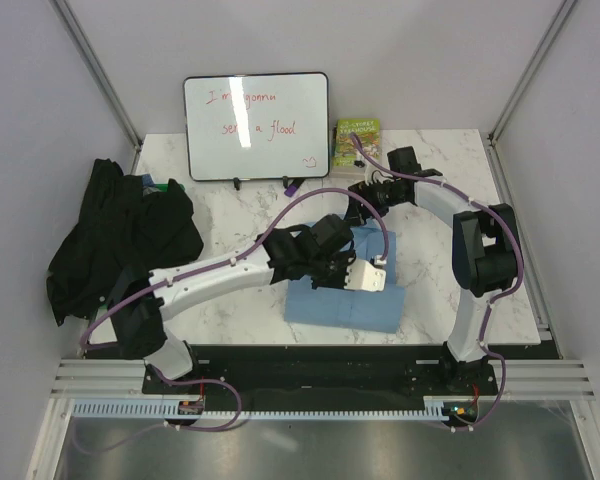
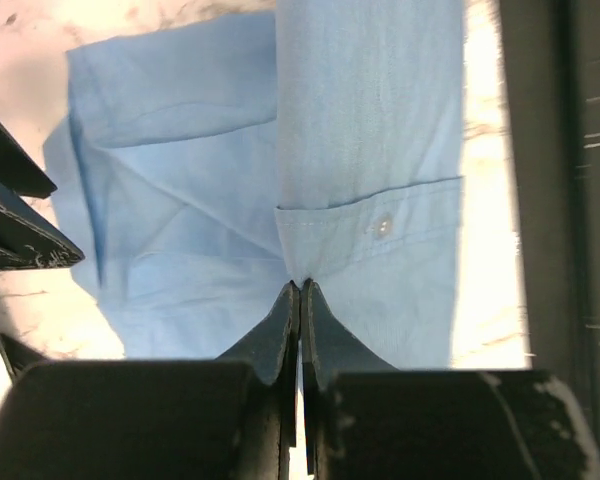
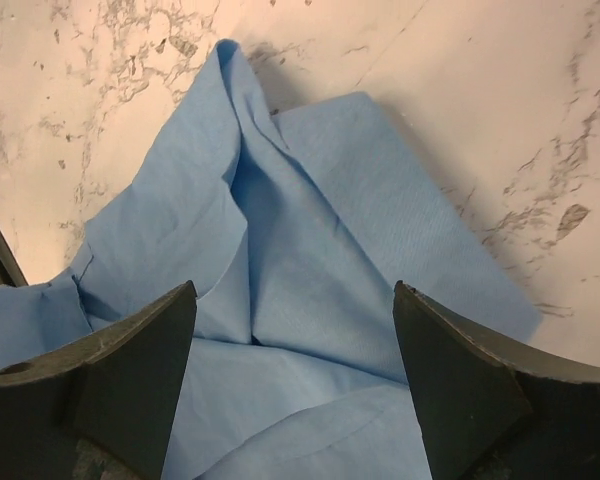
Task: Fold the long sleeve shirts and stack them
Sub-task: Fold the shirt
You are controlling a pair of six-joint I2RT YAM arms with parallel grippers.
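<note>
The folded long sleeve shirt [image 1: 340,305] is plain light blue with no print, and its cuff button [image 2: 383,226] is pale, almost white. The other long sleeve shirt [image 1: 120,240] is plain black. The desk [image 1: 230,215] has a white marble pattern with thin grey veins. The whiteboard [image 1: 256,125] is white in a black frame, with red handwriting and a small red heart. The book [image 1: 358,131] has a green cover with yellow on it. The left arm [image 1: 208,277] and right arm [image 1: 465,312] are white with black joints, and their cables [image 1: 285,212] are purple. The left tool [image 2: 300,292] and right tool [image 3: 294,292] are matte black, greyed by scuffs.
</note>
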